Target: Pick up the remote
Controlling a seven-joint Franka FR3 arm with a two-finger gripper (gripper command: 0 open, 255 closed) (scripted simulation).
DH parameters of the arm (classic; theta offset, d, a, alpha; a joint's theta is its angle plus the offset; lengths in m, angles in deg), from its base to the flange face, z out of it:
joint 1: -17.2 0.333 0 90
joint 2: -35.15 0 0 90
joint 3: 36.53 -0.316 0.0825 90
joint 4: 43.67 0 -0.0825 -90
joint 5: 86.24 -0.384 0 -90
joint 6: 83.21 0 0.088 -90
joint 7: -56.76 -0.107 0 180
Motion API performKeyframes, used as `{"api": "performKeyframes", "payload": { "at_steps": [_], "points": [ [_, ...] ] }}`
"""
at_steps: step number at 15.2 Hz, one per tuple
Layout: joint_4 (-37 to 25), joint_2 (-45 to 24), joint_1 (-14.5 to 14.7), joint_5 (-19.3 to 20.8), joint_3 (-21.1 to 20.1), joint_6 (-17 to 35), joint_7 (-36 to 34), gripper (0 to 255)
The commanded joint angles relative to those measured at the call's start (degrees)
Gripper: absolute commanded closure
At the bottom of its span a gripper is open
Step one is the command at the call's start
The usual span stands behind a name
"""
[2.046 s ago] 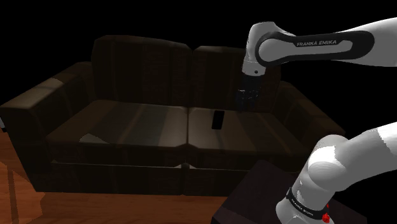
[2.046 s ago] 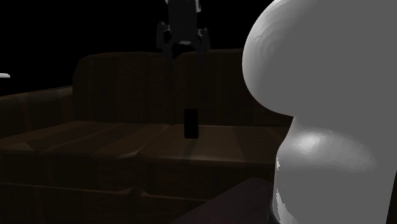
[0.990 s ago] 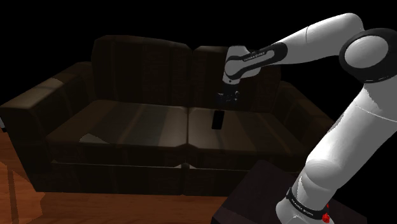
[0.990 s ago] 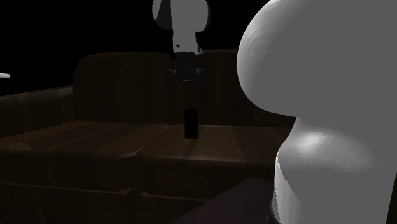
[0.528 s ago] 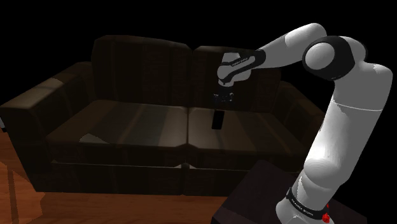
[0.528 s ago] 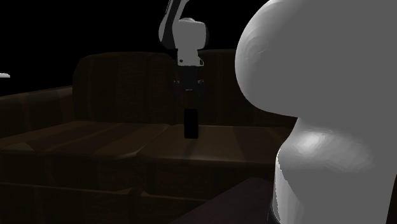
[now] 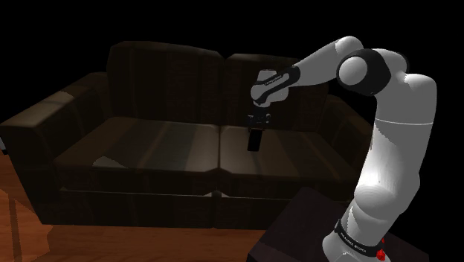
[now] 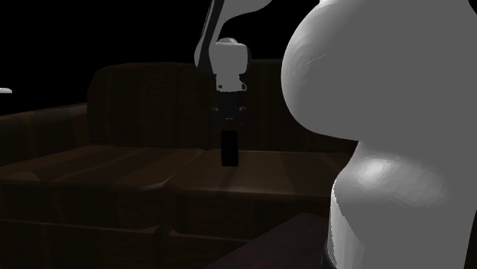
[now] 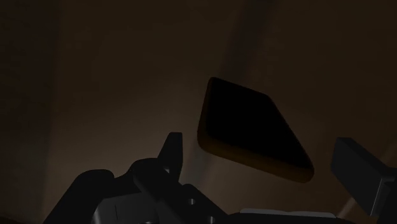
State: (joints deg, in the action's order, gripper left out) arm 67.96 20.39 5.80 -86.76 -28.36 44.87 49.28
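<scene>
Misalignment looks like the main hazard: in the wrist view the remote (image 9: 254,130) stands skewed to the line between the fingers (image 9: 170,151), so a closing grip may, I judge, catch it on opposite corners rather than across its long sides and twist it or squeeze it out. Softness of the seat is a second risk. The remote stands upright on its end on the cushion (image 7: 305,152) at the shoulder view's right of the sofa (image 7: 149,74), just beside the seam between the two seats. A descent that goes too deep could drive the fingertips into the upholstery or press the remote down into it, while one that stops short would pinch only its upper edge. The end effector (image 7: 256,120) hangs directly above the remote, close to it but apart, its fingers spread wide with the remote between them and touched by neither. The arm (image 7: 394,134) rises from the stand (image 7: 297,231) at the shoulder view's lower right, bends at a high elbow, and sends its forearm toward that view's left over the sofa, the wrist turned so that the end effector points down at the seat.
</scene>
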Motion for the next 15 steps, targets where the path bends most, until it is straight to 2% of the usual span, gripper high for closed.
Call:
{"api": "performKeyframes", "payload": {
  "at_steps": [1, 3, 4, 13, 15],
  "points": [
    [0.7, -1.1, -0.1, -0.2, 0.0, 1.8, 0.2, 0],
    [0.7, -1.1, -0.1, -0.2, 0.0, 1.8, 0.2, 0],
    [0.8, -1.0, -0.1, -0.2, 0.0, 1.8, 0.1, 255],
    [0.7, -1.1, -0.1, -0.2, 0.0, 1.8, 0.2, 255],
    [0.2, -0.3, -0.1, -0.1, 0.0, 0.5, 0.1, 255]
  ]
}}
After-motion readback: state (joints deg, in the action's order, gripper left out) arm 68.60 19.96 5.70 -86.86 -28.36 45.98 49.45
